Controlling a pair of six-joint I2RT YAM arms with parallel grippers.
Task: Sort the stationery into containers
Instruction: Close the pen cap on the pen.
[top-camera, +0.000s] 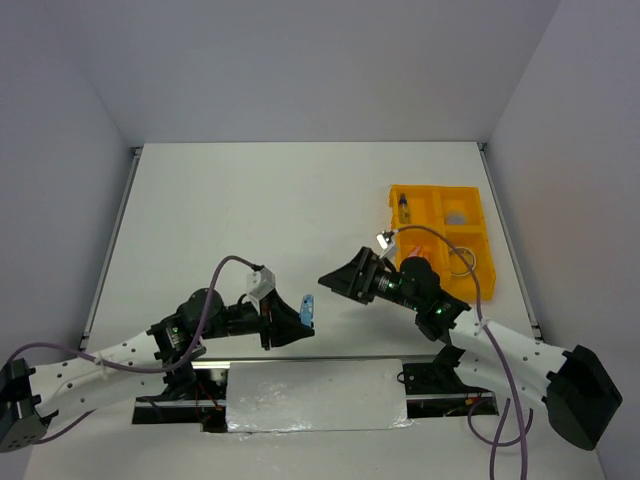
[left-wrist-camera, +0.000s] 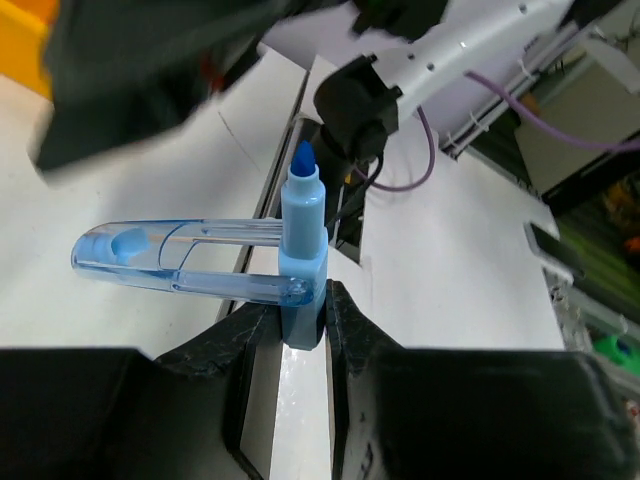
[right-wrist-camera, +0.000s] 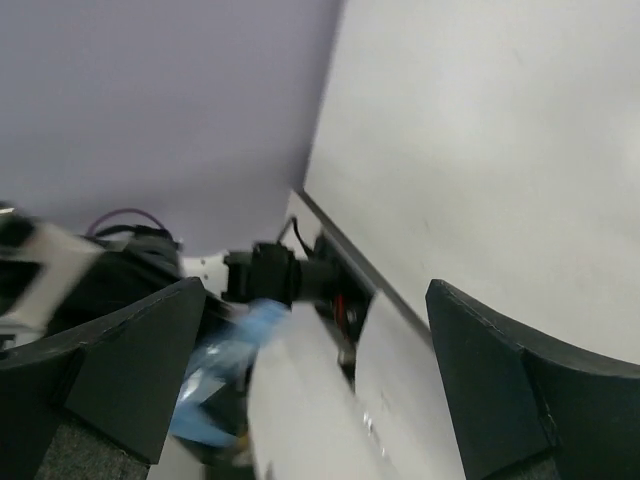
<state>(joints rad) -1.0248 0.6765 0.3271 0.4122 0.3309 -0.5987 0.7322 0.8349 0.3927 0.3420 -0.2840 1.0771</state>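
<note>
My left gripper (left-wrist-camera: 302, 322) is shut on the base of a blue clip-like piece (left-wrist-camera: 303, 240) and holds it upright above the table's near edge. The piece has a pointed blue tip, and a clear blue arm sticks out to one side. From above, the same blue piece (top-camera: 307, 308) stands at the tip of the left gripper (top-camera: 298, 326). My right gripper (top-camera: 335, 279) hangs open just right of it with nothing between its fingers. The right gripper (right-wrist-camera: 316, 292) sees the blue piece (right-wrist-camera: 228, 368) as a blur low on the left. The yellow-orange tray (top-camera: 478, 232) sits at the right.
One tray compartment holds a small bottle (top-camera: 404, 209) and another a pale round piece (top-camera: 456, 215). A purple cable (top-camera: 470, 262) arcs over the tray's near side. A white covered block (top-camera: 315, 394) lies between the two arm bases.
</note>
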